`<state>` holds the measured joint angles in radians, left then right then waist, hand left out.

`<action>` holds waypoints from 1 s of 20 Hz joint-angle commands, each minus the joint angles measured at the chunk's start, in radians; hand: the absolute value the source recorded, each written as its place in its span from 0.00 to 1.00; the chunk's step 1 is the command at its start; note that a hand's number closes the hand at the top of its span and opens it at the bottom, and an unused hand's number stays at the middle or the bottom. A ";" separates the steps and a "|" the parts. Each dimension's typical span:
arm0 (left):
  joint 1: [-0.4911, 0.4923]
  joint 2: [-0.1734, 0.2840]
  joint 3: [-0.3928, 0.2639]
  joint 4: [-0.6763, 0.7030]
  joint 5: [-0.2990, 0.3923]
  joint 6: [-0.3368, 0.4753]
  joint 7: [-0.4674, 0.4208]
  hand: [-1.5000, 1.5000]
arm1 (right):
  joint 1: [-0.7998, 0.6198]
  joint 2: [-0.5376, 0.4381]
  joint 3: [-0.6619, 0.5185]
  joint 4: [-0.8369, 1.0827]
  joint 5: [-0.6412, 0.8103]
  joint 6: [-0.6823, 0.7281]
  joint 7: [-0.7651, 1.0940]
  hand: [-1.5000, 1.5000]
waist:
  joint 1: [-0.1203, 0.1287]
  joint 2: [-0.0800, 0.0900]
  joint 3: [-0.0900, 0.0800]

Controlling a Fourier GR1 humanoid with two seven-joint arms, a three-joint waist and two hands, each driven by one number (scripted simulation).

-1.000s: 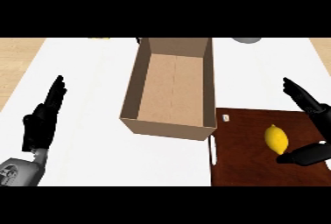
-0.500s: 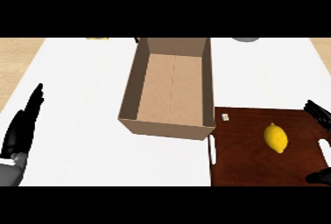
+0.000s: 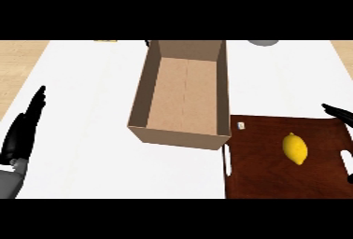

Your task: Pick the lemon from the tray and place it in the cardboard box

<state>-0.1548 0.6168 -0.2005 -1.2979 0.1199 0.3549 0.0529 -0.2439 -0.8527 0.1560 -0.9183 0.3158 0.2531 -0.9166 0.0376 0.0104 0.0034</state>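
The white counter (image 3: 89,154) fills your view, with the open cardboard box (image 3: 183,93) standing upright at its middle and the dark wooden tray (image 3: 276,177) just beside the box's near right corner. The box holds nothing you can see. The lemon (image 3: 295,148) lies alone on the tray, right of its middle, touching neither handle slot.

What has changed in the last second is the arms: both have swung outward. The left hand (image 3: 24,128) sat further in on the counter and now stands at the left edge, fingers straight and pointing up, holding nothing (a resting pose, not a reach). The right hand (image 3: 338,112), which hovered just beside the lemon a second ago, has pulled away to the right border, so only a few dark fingertips show above the tray's far right corner. The lemon has not shifted. Judge from that: the pick is not begun, and you must bring the right hand back over the tray before any grasp.

Most of the right hand is cut off, so you cannot tell how far its fingers are spread. A small pale tag (image 3: 241,125) on the tray's far-left corner is too small to read, and a grey object (image 3: 263,42) at the counter's far edge is clipped.
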 commanded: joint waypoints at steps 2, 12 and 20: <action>0.021 0.012 0.025 0.003 -0.006 -0.016 -0.011 0.50 | -0.110 -0.046 0.105 0.043 0.165 0.043 -0.012 0.00 | -0.007 -0.006 -0.003; 0.053 -0.059 0.064 0.042 -0.049 -0.013 -0.057 0.50 | -0.287 0.112 0.222 0.189 0.394 0.057 0.113 0.00 | -0.024 -0.007 -0.003; 0.041 -0.078 0.119 -0.004 -0.114 -0.063 0.011 0.50 | -0.314 0.180 0.162 0.262 0.500 0.033 0.099 0.00 | -0.029 -0.009 -0.003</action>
<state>-0.1178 0.5656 -0.1012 -1.2902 0.0380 0.3030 0.0527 -0.5305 -0.7026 0.3379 -0.7063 0.7599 0.2845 -0.8009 0.0102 0.0015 0.0004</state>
